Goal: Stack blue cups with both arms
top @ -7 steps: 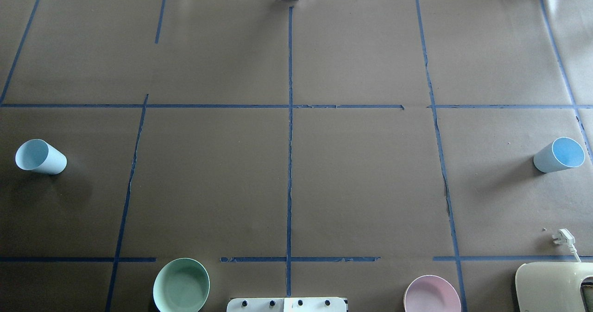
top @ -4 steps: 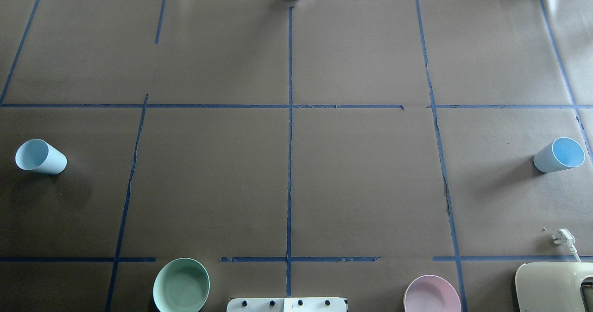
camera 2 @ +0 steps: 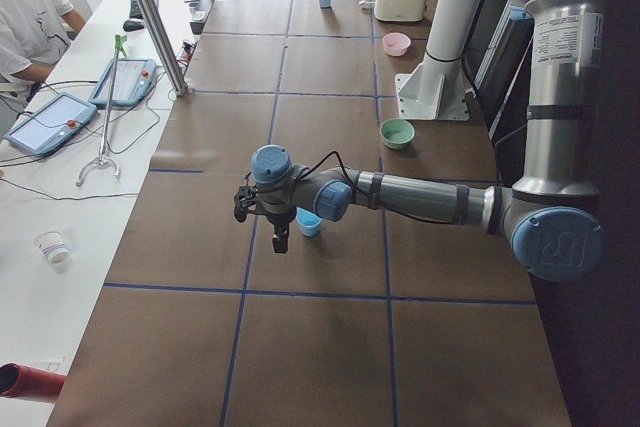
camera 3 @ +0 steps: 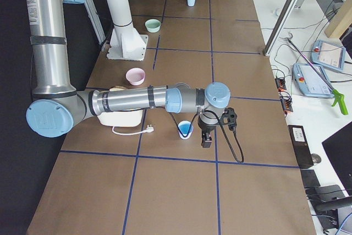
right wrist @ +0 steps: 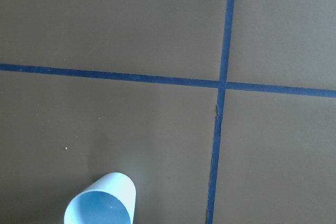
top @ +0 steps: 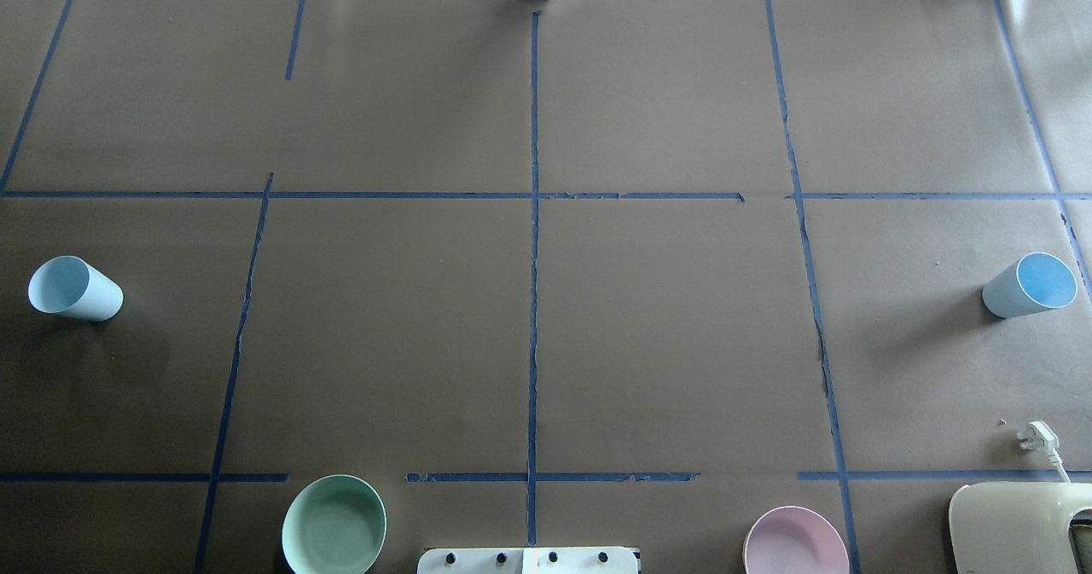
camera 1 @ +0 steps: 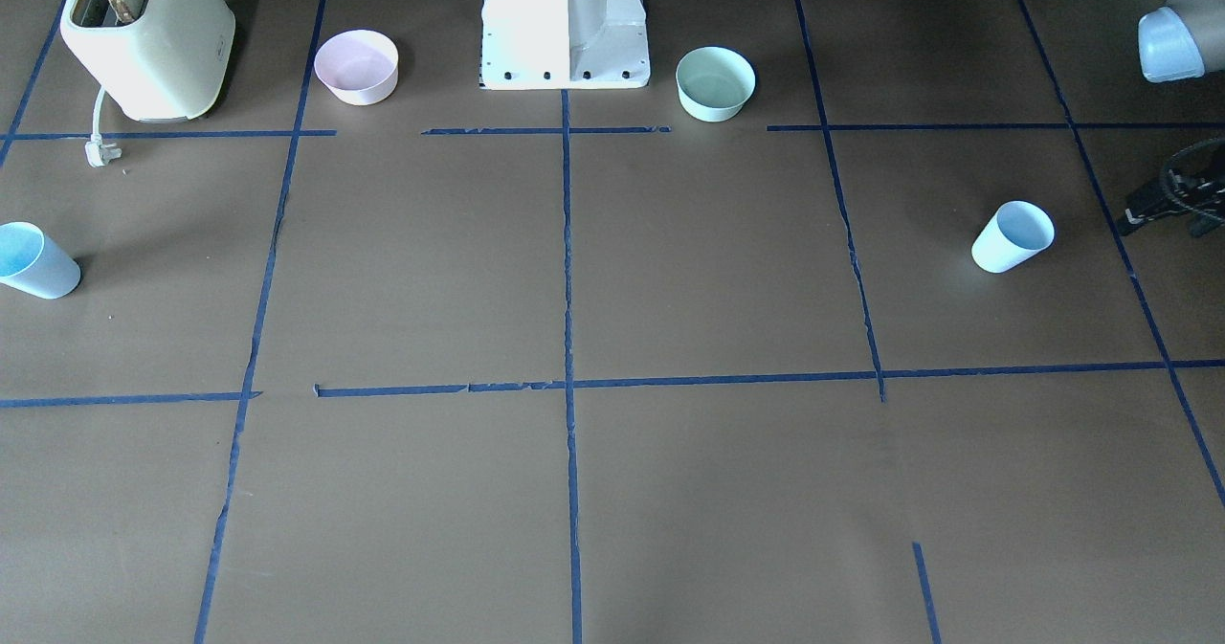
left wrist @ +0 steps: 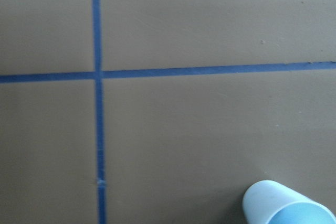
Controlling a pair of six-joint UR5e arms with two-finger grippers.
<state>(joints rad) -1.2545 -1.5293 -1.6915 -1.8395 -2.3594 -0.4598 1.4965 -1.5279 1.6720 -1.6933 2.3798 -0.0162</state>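
Note:
Two pale blue cups stand upright on the brown table. One cup (top: pixel 75 288) is at the far left; it also shows in the front view (camera 1: pixel 1013 236) and at the bottom of the left wrist view (left wrist: pixel 286 205). The other cup (top: pixel 1028 286) is at the far right, and also shows in the right wrist view (right wrist: pixel 102 203). My left gripper (camera 2: pixel 280 237) hangs just beside its cup (camera 2: pixel 309 224), apart from it. My right gripper (camera 3: pixel 207 138) hangs just beside its cup (camera 3: pixel 186 129), apart from it. Both grippers are wide open. Neither shows in the overhead view.
A mint-green bowl (top: pixel 333 524) and a pink bowl (top: pixel 795 544) sit either side of the white pedestal base (top: pixel 529 560). A cream toaster (top: pixel 1019 527) with its loose plug (top: pixel 1036 435) stands at the near right. Blue tape lines cross the table.

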